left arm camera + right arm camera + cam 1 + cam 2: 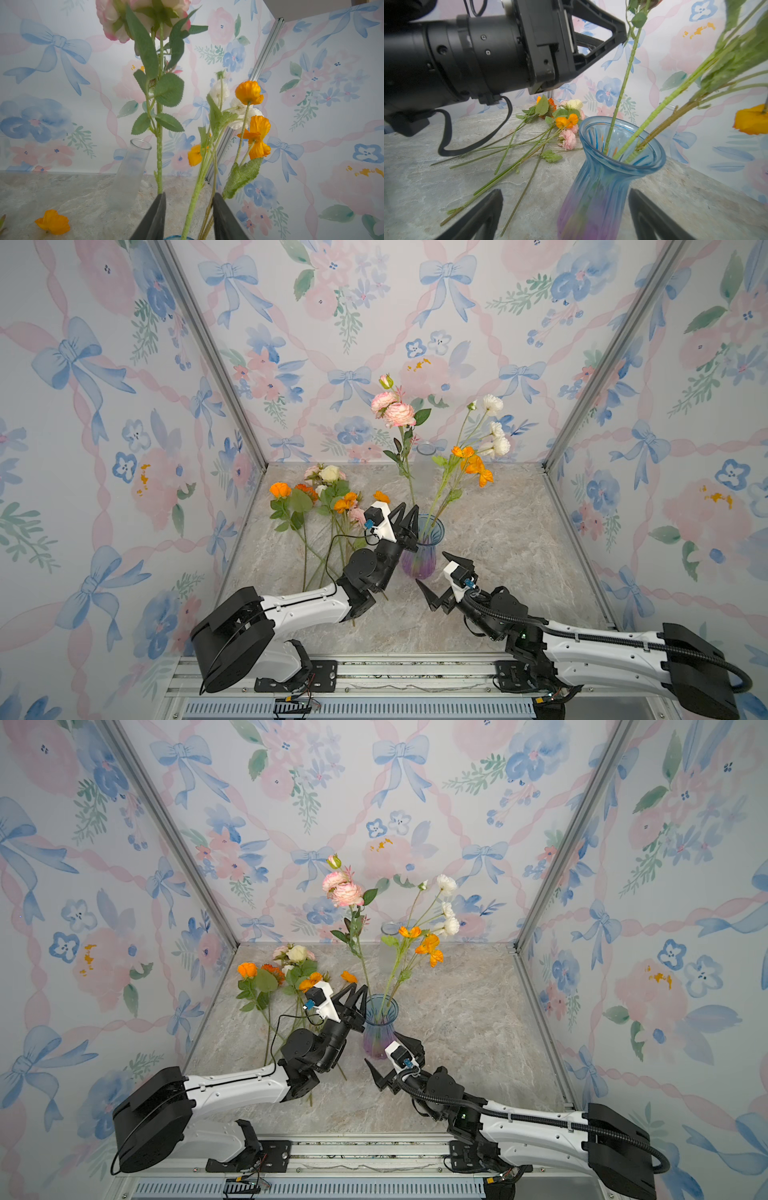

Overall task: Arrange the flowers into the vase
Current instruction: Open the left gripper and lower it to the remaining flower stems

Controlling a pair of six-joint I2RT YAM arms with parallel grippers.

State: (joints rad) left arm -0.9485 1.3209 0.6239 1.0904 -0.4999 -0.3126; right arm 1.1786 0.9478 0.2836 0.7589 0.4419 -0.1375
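**Op:** Count first.

**Log:** You have two vessels. The vase (419,562) stands mid-table (511,556) and a clear vase (426,448) stands by the back wall. Three stems are in the vase: a pink stem (399,414) standing near upright, and a white stem (500,444) and a poppy stem (473,466) both leaning right. The others lie in a pile (324,506) on the table, left of the vase. Their stalks cross, so you get no exact number; at least five show in the right wrist view. Two arms, two grippers.

**Op:** Left arm?

**Log:** Its forearm runs low from the front rail and the wrist bends upward. Your left gripper (408,510) points up and toward the back wall, just above the vase rim on its left side. Its fingers (158,214) are parted with a clear gap. The pink stem sits at one fingertip and the poppy stalks rise in the gap, with nothing pinched.

**Op:** Right arm?

**Log:** It stretches low from the front right. Your right gripper (433,570) sits well above the table, just beside the vase body and aimed at it. Its jaws are spread wide and hold nothing. In the right wrist view the vase (602,187) shows between the two fingers and ahead of them.
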